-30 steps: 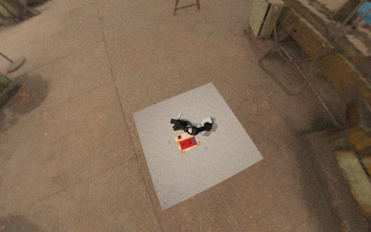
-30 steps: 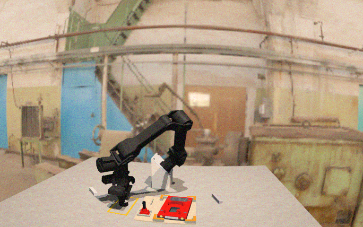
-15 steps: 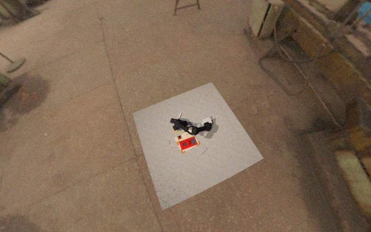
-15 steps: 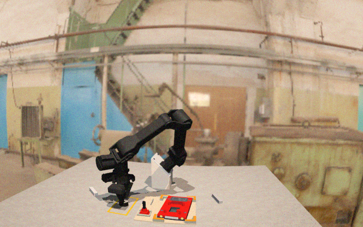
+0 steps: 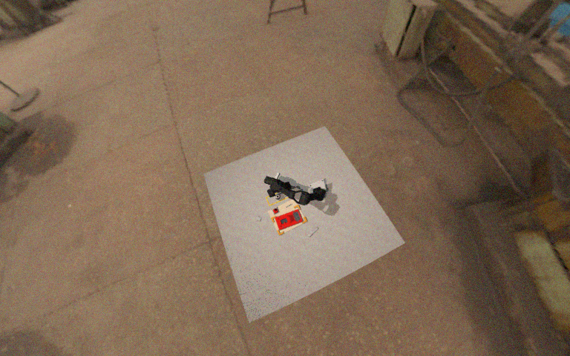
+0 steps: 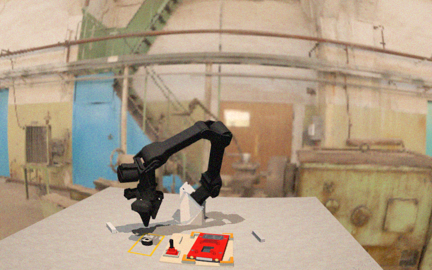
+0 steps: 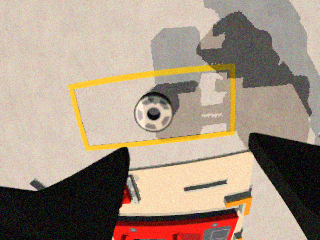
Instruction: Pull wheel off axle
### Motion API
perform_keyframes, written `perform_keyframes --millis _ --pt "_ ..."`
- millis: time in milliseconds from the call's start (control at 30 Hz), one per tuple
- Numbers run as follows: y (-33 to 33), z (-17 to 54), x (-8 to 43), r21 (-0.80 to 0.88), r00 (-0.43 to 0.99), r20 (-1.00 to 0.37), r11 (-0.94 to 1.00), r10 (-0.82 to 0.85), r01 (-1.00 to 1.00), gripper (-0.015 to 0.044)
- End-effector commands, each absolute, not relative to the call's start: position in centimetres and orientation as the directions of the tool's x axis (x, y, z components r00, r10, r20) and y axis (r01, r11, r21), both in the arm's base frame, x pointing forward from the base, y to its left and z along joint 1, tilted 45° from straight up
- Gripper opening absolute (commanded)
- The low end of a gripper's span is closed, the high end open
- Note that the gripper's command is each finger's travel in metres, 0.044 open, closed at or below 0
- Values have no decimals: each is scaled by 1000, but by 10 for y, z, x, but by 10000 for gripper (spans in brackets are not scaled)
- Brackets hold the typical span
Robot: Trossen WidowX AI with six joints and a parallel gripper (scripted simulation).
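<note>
The wheel [image 5: 277, 196] [image 6: 147, 241] [image 7: 153, 125] is black with a pale spoked face and lies flat, face up, on the table inside the yellow marked outline [image 6: 139, 253] [image 7: 79, 117]. My gripper [image 6: 150, 221] [image 7: 191, 147] is open and empty, pointing down above the table. Its fingertips are clear of the wheel. The upright axle [image 6: 171, 243] is a bare black post on a red base, to the right of the outline in the exterior view. In the wrist view the left finger mostly hides it.
A cream board [image 6: 176, 238] [image 7: 165, 185] beside the outline carries the axle and a red car body [image 6: 196, 248] [image 5: 279, 224] between orange corners. A white block [image 6: 111, 227] lies to the left and a grey block [image 6: 257, 236] to the right. The white arm base [image 6: 189, 206] stands behind.
</note>
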State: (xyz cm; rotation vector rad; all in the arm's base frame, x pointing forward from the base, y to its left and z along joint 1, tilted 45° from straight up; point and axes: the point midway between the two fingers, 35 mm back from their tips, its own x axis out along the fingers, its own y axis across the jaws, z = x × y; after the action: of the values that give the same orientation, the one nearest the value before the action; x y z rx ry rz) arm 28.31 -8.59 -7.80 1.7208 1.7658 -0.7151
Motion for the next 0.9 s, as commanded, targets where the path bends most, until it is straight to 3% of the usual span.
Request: perform_keyframes --millis 0,167,867 --pt "-95 -52 253 19 -7 -723 30 691 999 440" --pt "-95 -34 225 18 -11 -721 35 693 999 440" --pt "-95 -34 225 18 -11 -721 35 693 999 440"
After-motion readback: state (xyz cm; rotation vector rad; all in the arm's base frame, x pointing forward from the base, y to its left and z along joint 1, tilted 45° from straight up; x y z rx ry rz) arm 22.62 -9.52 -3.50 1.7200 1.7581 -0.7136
